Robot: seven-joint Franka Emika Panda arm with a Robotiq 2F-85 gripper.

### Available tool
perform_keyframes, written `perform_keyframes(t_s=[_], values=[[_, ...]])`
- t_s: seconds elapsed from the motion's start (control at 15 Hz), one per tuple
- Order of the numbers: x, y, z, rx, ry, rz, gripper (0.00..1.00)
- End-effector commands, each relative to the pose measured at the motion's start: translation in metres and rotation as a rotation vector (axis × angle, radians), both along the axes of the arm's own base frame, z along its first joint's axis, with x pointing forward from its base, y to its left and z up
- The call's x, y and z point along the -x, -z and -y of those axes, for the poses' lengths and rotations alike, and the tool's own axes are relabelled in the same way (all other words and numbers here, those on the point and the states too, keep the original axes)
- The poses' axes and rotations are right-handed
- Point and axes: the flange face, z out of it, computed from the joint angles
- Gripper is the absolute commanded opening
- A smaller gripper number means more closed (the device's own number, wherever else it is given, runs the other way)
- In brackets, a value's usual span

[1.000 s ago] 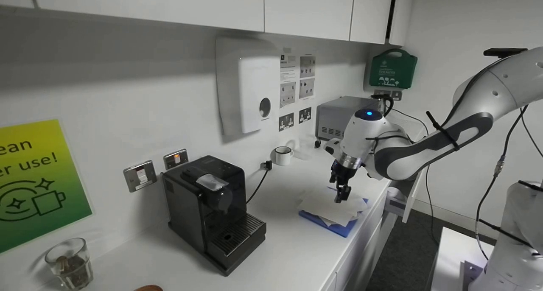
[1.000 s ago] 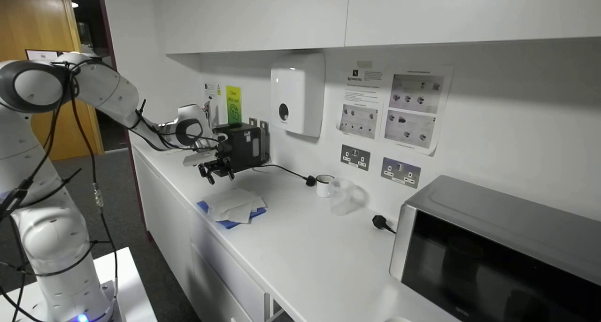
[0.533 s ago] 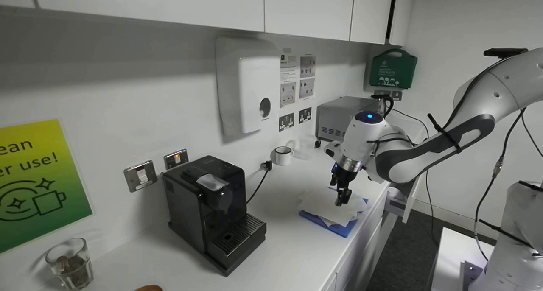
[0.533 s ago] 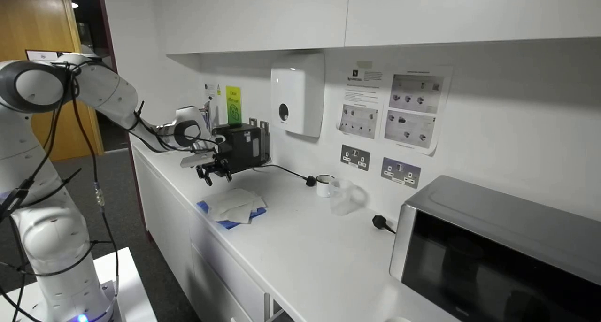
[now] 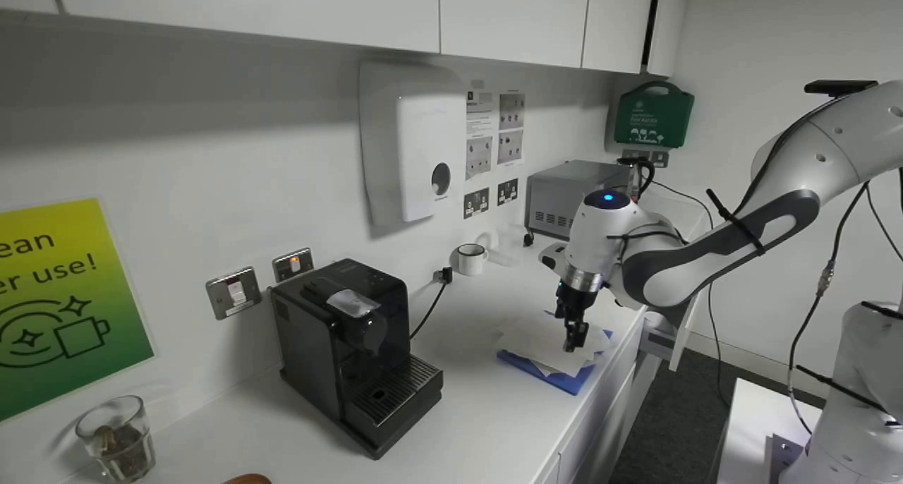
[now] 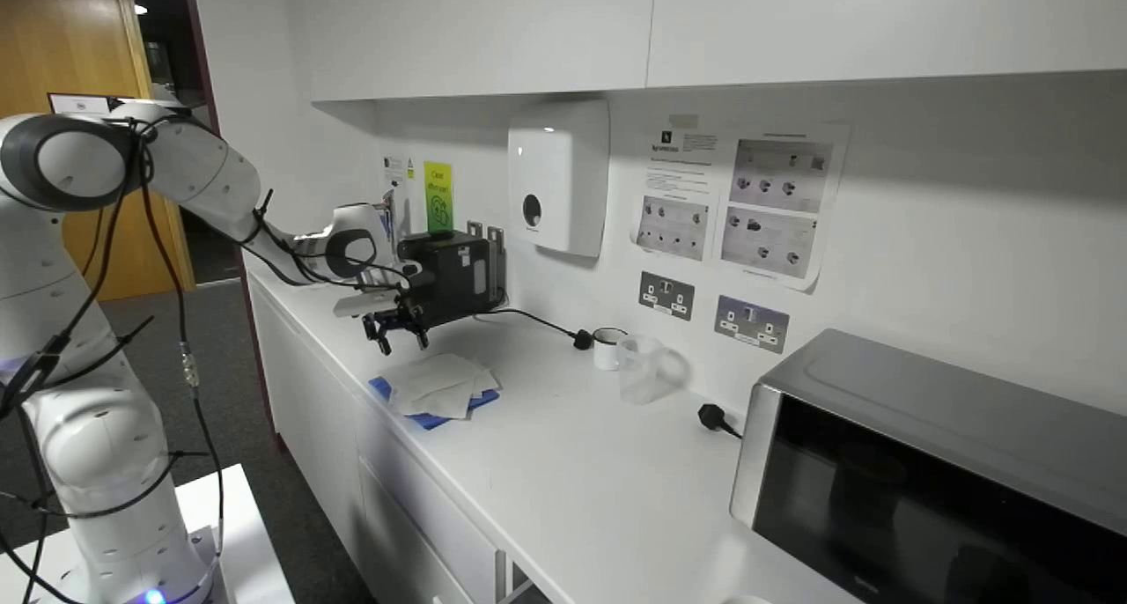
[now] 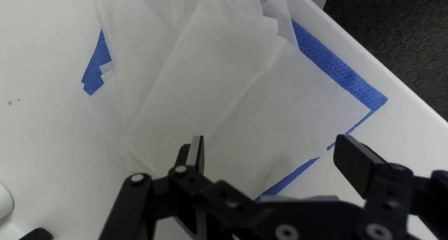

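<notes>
Tool (image 7: 271,143) gapes wide, holds nothing, sits above white paper towels (image 7: 224,93). They lie on blue cloth (image 7: 336,68) on the tabletop (image 7: 45,138). In an exterior view, coffee machine (image 5: 346,357) at their 9 o'clock, mug (image 5: 471,259) at 11.

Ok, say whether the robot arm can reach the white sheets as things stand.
Probably yes: the open gripper hangs above the white sheets, and nothing visible stands between them. The sheets lie fairly flat over the blue cloth, so gripping may be fiddly.
</notes>
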Motion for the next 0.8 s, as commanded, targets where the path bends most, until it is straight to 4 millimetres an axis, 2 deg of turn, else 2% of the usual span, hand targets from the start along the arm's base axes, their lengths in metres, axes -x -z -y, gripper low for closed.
perform_keyframes(t_s=[0.0,0.4,0.73], values=[[0.004,0.010,0.003,-0.032,0.019,-0.067,1.00],[0.016,0.035,0.007,-0.068,0.013,-0.149,1.00],[0.037,0.057,0.013,0.003,-0.115,-0.222,1.00]])
